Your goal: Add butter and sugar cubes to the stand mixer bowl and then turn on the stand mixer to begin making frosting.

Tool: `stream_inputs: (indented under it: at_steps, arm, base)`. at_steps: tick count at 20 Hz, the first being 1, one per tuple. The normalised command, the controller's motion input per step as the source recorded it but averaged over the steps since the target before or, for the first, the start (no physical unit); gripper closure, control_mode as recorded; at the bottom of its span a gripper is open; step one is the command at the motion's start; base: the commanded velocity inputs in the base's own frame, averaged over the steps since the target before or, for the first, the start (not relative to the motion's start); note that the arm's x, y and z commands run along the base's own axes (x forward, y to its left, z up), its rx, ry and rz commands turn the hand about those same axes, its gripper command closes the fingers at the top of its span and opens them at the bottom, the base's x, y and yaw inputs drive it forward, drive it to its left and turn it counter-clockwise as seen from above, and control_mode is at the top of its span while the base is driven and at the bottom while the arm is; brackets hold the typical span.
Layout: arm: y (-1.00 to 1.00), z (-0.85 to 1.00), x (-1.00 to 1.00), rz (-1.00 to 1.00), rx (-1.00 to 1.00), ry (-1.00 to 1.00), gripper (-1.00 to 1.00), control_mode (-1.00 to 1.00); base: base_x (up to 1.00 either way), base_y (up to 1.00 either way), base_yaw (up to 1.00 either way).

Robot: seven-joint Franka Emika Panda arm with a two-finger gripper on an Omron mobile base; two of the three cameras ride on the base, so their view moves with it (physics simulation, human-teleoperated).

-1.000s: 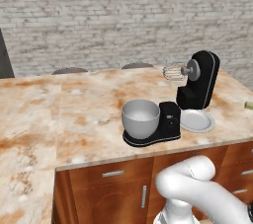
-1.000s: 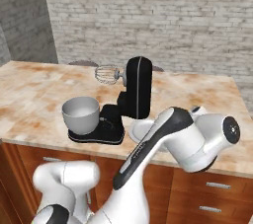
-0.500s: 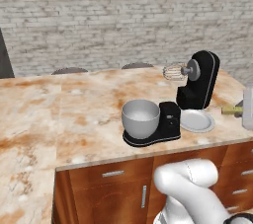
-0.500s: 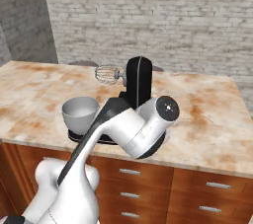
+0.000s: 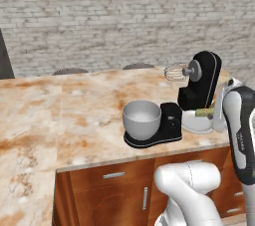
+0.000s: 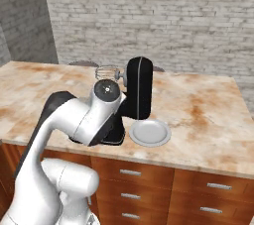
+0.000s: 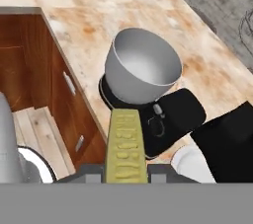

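1. We see the worktop (image 5: pixel 74 120), marbled orange and cream, where it was half a second ago; its front edge runs above the wooden drawers (image 6: pixel 213 196), and neither base view has shifted.
2. The arm (image 6: pixel 69 120) has swung. In the right base view its elbow has slid left and now covers the bowl and the mixer's base; in the left base view its forearm (image 5: pixel 241 130) has come further in from the right edge than before.
3. The stand mixer (image 5: pixel 199 85) stands unmoved near the worktop's front edge, head tilted up, whisk (image 5: pixel 174 73) lifted clear.
4. The stand mixer bowl (image 5: pixel 142 119) sits on the left end of the mixer's flat base, as before. In the hand view (image 7: pixel 143 67) we see nothing inside it.
5. The white plate (image 6: pixel 150 132) lies just right of the mixer, close to the front edge, unchanged.
6. The gripper (image 7: pixel 126 168) has its jaws narrowed onto the butter (image 7: pixel 126 144), held at its near end.
7. The butter points toward the bowl in the hand view. In the left base view it (image 5: pixel 203 113) hangs above the plate, further left than half a second ago.
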Motion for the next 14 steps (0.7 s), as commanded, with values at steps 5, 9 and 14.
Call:
stream_inputs:
  at_steps: [5, 9, 14]
  arm:
    - [0.82, 0.35, 0.33, 0.0, -0.08, 0.12, 1.0, -1.0]
    - [0.7, 0.07, 0.56, -0.02, -0.07, 0.2, 1.0, -1.0]
    - [0.65, 0.0, 0.75, -0.04, -0.07, 0.28, 1.0, -1.0]
  base:
    - [0.0, 0.0, 0.0]
    - [0.0, 0.0, 0.0]
    - [0.0, 0.0, 0.0]
